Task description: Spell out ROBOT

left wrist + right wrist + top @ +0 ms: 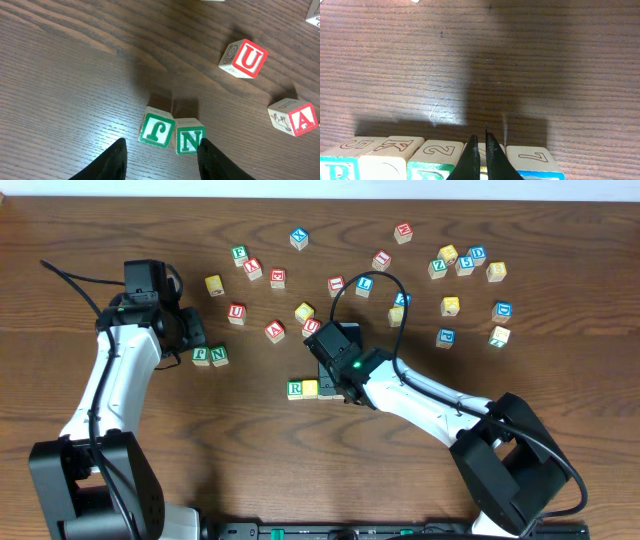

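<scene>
5 cubes [440, 150] touching, rt grpr [480, 135] closed

J cube [156, 130], N cube [190, 141]: green, side by side | U cube [243, 58], A cube [294, 117]: red, apart | table [60, 75]: dark wood

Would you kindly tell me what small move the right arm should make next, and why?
Probably lift the shut right pincer straight up: the row of five cubes already sits side by side beneath it, so sideways motion might disturb them.

five wooden cubes, upright, touching in a row, l to r: green r cube [337, 166], yellow cube [387, 152], green-faced cube [437, 151], 4th cube [499, 146] mostly hidden, blue-faced cube [532, 159].
</scene>
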You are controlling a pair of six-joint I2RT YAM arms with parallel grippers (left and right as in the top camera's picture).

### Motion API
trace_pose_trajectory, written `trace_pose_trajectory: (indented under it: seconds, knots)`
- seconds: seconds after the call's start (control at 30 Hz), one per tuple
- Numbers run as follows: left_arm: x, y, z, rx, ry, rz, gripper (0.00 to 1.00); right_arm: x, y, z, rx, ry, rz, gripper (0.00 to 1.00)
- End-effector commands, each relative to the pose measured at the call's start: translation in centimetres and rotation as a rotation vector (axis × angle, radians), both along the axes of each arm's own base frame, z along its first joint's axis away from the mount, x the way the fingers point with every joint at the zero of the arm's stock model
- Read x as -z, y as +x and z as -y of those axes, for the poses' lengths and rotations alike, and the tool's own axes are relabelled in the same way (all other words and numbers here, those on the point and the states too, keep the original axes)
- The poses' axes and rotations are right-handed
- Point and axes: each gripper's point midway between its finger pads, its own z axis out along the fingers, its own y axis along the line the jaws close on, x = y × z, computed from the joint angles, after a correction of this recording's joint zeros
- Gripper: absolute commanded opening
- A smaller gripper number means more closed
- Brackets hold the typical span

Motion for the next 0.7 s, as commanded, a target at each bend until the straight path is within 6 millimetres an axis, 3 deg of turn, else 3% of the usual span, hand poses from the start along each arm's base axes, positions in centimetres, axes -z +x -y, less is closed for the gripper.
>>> trace_pose_trajectory:
  seconds: [0.0, 0.33, 0.5, 0.67]
  knots:
    - [-0.9, 0.4, -0.2, 0.004, 0.009, 0.023, 0.45, 0.5, -0.2, 0.2, 0.016, -0.02, -0.004, 0.01]
    - [-0.9, 0.5, -0.2, 0.004, 0.009, 0.023, 0.45, 0.3, 0.4, 0.5, 0.028, -0.038, 0.028, 0.01]
    - [-0.9, 0.4, -0.2, 0.004, 0.009, 0.023, 0.45, -0.5, 2.4, 3.1, 0.095, -0.146, 0.131, 0.01]
    - [-0.9, 0.4, -0.2, 0.004, 0.009, 0.023, 0.45, -0.2, 2.9, 6.2, 0.166, -0.195, 0.095, 0.01]
